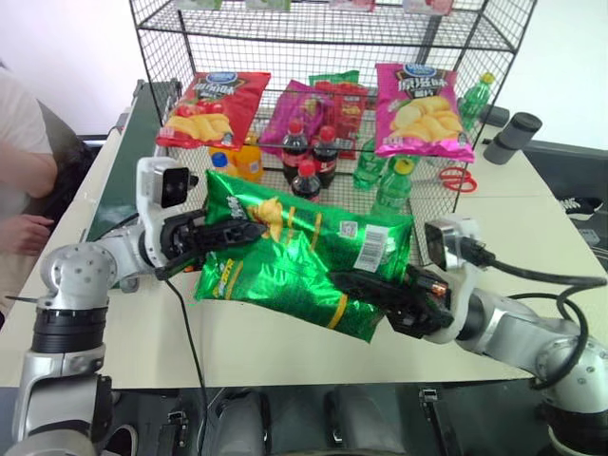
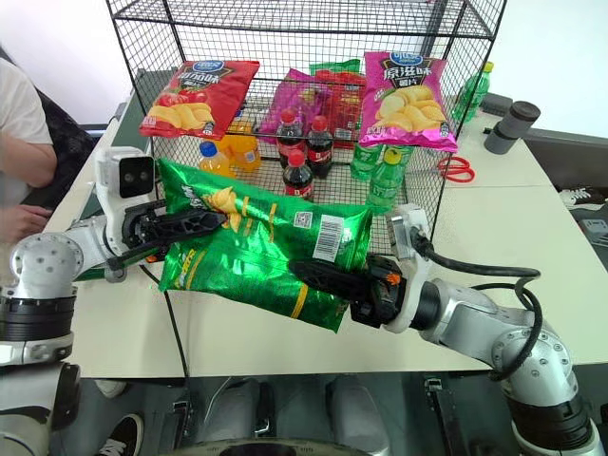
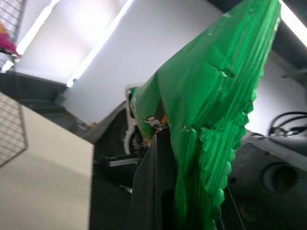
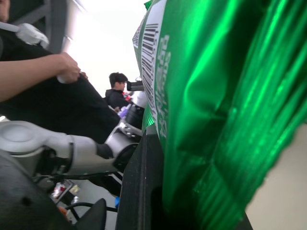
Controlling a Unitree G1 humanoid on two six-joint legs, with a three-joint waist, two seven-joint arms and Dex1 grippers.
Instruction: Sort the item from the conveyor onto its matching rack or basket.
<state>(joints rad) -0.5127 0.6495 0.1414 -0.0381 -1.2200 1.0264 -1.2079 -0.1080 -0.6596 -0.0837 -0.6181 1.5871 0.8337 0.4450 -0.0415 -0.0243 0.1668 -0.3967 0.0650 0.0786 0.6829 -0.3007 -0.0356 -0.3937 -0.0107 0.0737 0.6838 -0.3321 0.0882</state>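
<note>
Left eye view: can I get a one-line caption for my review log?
Both grippers, left and right, shut on a green chip bag held above the table, before the black wire rack.

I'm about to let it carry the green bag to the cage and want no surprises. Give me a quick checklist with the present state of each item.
1. Left gripper shut on green chip bag: ok.
2. Right gripper shut on the bag's other end: ok.
3. Bag lifted off the table: ok.
4. Bag intact: crumpled, leaks cannot tell.
5. Free spot in the wire cage: cannot tell; red bag, pink bag and bottles crowd the lower tier.
6. Person's hand by the table edge: not ok.
</note>
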